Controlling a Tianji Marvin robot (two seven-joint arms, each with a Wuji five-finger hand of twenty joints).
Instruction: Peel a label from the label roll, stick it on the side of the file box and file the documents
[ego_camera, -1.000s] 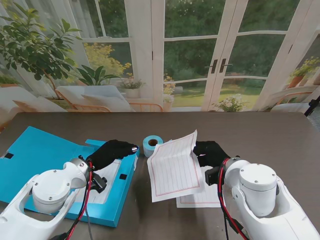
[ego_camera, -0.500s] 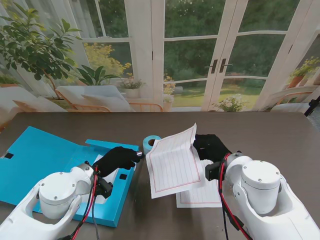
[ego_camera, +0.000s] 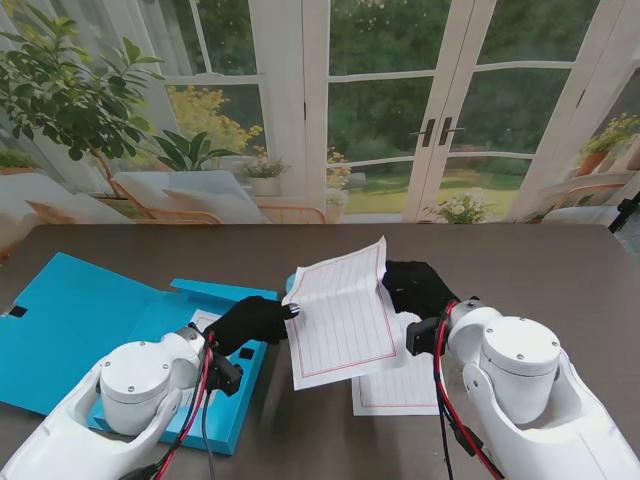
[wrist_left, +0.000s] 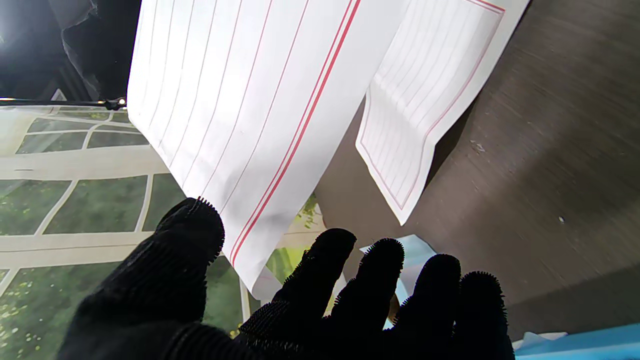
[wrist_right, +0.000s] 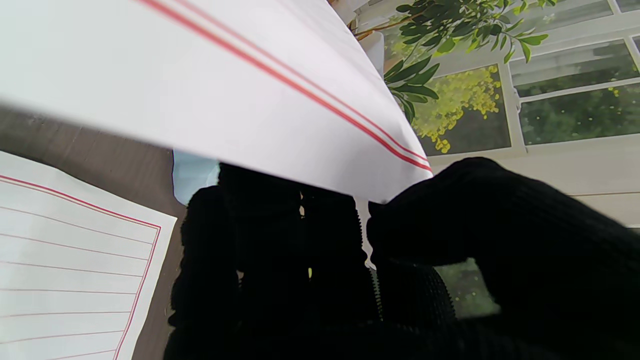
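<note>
Ruled document sheet, white with red border lines, is hanging lifted off the dark table, tilted, its right edge being pinched by the right hand. In the right wrist view the black-gloved thumb and fingers are pressing together on the sheet's corner, so that hand is clamped on the paper. A second ruled sheet is lying flat on the table just under and to the right of the raised one.

The left hand is reaching toward the raised sheet's left edge, hovering over the open blue file box, which is lying spread flat at the left. In the left wrist view its fingers are spread apart with the thumb separate, the sheet's corner sitting between thumb and forefinger; whether they are touching it I cannot tell. The light-blue label roll is peeking out past those fingertips, mostly hidden behind the sheet.
</note>
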